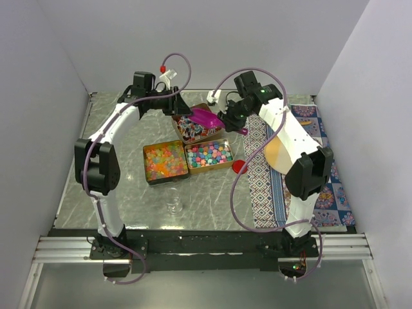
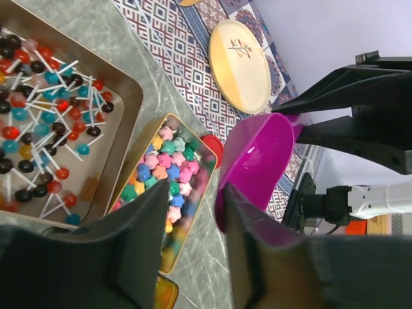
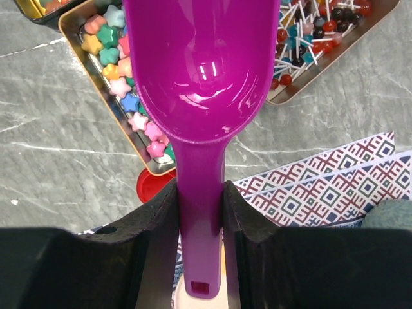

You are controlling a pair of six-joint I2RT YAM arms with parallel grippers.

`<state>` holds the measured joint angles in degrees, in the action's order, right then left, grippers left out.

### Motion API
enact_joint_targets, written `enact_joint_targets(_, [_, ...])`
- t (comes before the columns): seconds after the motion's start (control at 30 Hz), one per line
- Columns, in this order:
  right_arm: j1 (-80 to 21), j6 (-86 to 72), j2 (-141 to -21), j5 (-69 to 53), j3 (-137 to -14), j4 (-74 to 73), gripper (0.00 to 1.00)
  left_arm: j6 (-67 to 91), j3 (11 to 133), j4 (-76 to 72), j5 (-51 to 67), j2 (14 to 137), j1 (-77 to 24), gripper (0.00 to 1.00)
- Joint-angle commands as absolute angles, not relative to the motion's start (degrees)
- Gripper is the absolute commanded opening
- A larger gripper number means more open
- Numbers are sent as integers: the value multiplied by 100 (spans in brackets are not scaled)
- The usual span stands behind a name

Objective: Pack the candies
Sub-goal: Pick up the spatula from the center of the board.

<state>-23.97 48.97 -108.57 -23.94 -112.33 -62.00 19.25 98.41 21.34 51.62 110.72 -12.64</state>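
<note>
- A small clear jar (image 1: 174, 206) stands on the grey table (image 1: 129, 199), nearest the arm bases and apart from the tins.
- Further back, a tin (image 1: 145, 166) on the left holds orange-yellow-red jelly bits (image 1: 165, 161).
- Touching its right side, a second tin (image 1: 212, 169) is filled with pastel star-shaped candies (image 1: 209, 154).
- A flat red lid (image 1: 239, 166) lies just beside this tin's right corner, at the edge of the patterned cloth (image 1: 257, 187). A round wooden plate (image 1: 277, 154) rests on that cloth.
- Behind both tins, a larger tin (image 2: 122, 122) carries lollipops (image 2: 45, 103) on white sticks, in red, blue and dark colours.
- The right gripper (image 3: 199, 193) is clenched on the handle of the purple scoop (image 3: 199, 71). The scoop's bowl shows only bare plastic and hangs over the lollipop tin. All the candies lie below it in their tins.
- The left gripper (image 2: 193, 199) hovers above the far tins with its jaws apart and nothing between them. Star candies show through the gap, and the scoop's rim is just beside one finger.
</note>
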Motion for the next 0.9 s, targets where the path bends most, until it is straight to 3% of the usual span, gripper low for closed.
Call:
enact_joint_targets(0.0, [-2426, 4922, -10345, -3005, -11347, -6082, 0, 2030, 9932, 1811, 5501, 11249, -1292, 38])
enact_joint_targets(0.13, [-2426, 4615, -10152, -3216, -11373, -5845, 0, 2240, 9827, 1496, 6151, 11417, -1283, 19])
enact_joint_targets(0.33, [-2408, 4316, -10090, -3463, -11566, -5661, 0, 3353, 9546, 415, 7223, 11715, -1099, 3])
enact_joint_targets(0.47, [-2408, 4254, -10090, -3577, -11680, -5616, 0, 4621, 9255, -1278, 7698, 11856, -976, 1])
enact_joint_targets(0.67, [-2400, 3903, -10116, -3823, -12067, -5484, 0, 5825, 9044, -2511, 8041, 12067, -949, 1])
enact_joint_targets(0.7, [-2399, 3894, -10151, -3823, -12102, -5528, 0, 6062, 8957, -3123, 8120, 12111, -949, 3])
enact_joint_targets(0.73, [-2399, 3885, -10204, -3815, -12103, -5546, 0, 6691, 8913, -3599, 8199, 12137, -958, 21])
enact_joint_targets(0.77, [-2399, 3893, -10204, -3806, -12059, -5546, 0, 7037, 8886, -4004, 8331, 12181, -967, 30])
enact_joint_targets(0.87, [-2408, 3929, -10195, -3814, -11901, -5502, 0, 7586, 8912, -4563, 8420, 12313, -984, 41])
